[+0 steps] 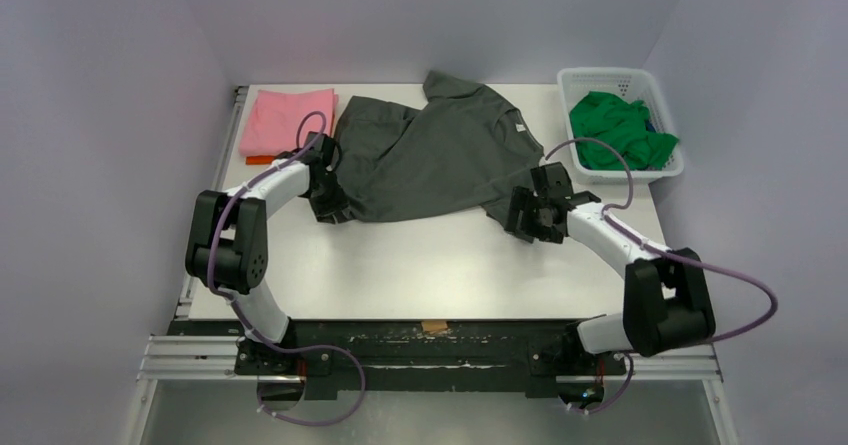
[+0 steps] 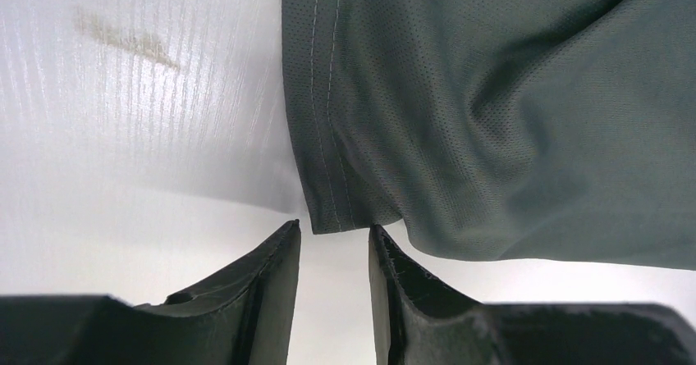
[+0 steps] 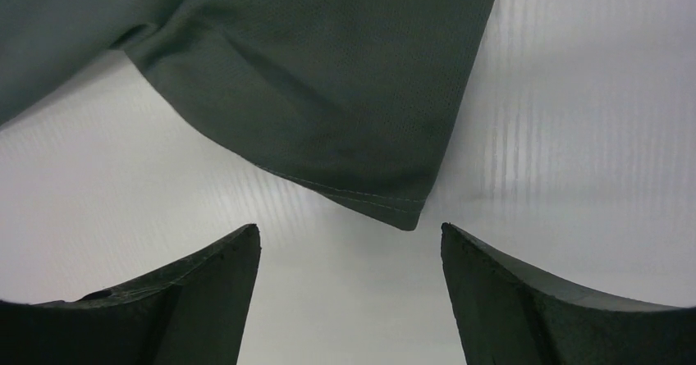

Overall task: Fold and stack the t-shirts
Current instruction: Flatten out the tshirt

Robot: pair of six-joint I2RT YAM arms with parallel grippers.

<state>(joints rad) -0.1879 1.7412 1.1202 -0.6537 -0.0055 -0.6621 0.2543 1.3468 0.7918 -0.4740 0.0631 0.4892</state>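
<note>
From above, the charcoal t-shirt (image 1: 430, 155) is seen spread out; only at the wrists are the left gripper (image 2: 335, 234), narrowly parted, and right gripper (image 3: 350, 238), wide apart, seen empty.

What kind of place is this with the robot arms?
Probably a robot testing lab, not a home. A left arm and a right arm are bolted to a white table with plain walls around it, and a grey t-shirt lies spread out near a white basket holding a green shirt.
</note>
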